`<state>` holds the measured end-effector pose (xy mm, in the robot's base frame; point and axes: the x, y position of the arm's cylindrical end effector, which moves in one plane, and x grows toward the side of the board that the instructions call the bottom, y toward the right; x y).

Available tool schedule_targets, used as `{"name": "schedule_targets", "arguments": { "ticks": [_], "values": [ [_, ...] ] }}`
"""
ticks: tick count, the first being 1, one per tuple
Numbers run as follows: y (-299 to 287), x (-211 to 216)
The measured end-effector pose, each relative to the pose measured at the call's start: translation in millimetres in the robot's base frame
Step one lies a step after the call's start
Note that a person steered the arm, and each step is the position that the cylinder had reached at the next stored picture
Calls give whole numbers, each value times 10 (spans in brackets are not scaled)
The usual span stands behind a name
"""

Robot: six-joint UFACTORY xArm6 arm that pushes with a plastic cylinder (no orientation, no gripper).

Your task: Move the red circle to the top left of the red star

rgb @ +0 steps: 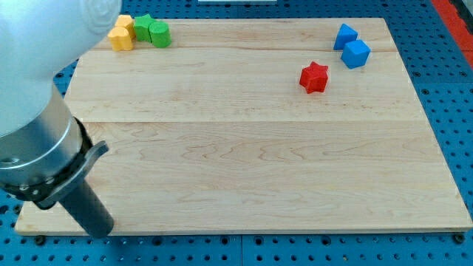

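Note:
The red star (314,77) lies on the wooden board (244,170) at the upper right. No red circle shows anywhere in the view; the arm covers the board's left edge and could be hiding it. My dark rod comes down at the view's bottom left, and my tip (102,230) rests near the board's bottom left corner, far from the red star and from every visible block.
Two yellow blocks (122,34), a green star (142,26) and a green round block (159,33) cluster at the top left. Two blue blocks (344,35) (355,53) sit just up and right of the red star. The large arm body (37,89) fills the left side.

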<state>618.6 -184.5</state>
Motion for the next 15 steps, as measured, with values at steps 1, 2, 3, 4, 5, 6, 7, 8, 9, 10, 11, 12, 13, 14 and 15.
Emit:
{"name": "schedule_targets", "arguments": {
  "ticks": [1, 2, 3, 4, 5, 6, 7, 8, 9, 10, 11, 12, 13, 14, 15],
  "values": [
    [-175, -58],
    [-254, -200],
    [-245, -280],
    [-456, -283],
    [-699, -140],
    [-980, -277],
    [-963, -610],
    [-648, -715],
    [-882, -601],
    [-743, -663],
    [-378, -778],
    [-347, -574],
    [-505, -150],
    [162, -369],
    [934, -702]
  ]
}}
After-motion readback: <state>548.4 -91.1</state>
